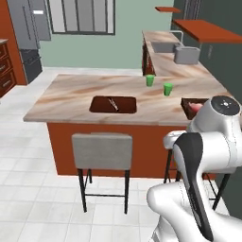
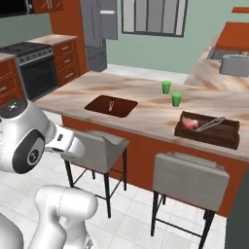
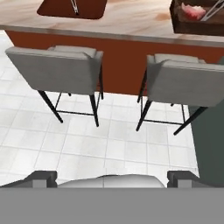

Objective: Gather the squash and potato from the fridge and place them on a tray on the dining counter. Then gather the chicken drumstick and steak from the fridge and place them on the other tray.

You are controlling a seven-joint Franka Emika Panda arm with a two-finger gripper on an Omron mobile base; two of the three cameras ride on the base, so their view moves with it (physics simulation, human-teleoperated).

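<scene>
The dining counter [image 1: 71, 97] carries two dark reddish-brown trays. The left tray [image 2: 111, 106] holds only a thin metal utensil. A pink steak [image 2: 190, 123] lies in the right tray [image 2: 208, 129] beside metal tongs [image 2: 212, 123]. In the hand view, my gripper [image 3: 113, 177] hangs open and empty over the floor in front of the stools, well short of the counter. The left tray [image 3: 72, 8] and the steak [image 3: 192, 11] sit at that view's top edge. The grey fridge [image 2: 99, 29] stands far behind, with a door open. The squash, potato and chicken drumstick are out of view.
Two grey stools [image 3: 59, 65] [image 3: 188, 81] stand against the counter's near side. Two green cups [image 1: 150, 80] [image 1: 168, 88] sit on the top beyond the trays. A stove [image 2: 29, 63] is at the left, and a sink counter [image 1: 175, 52] is at the back right.
</scene>
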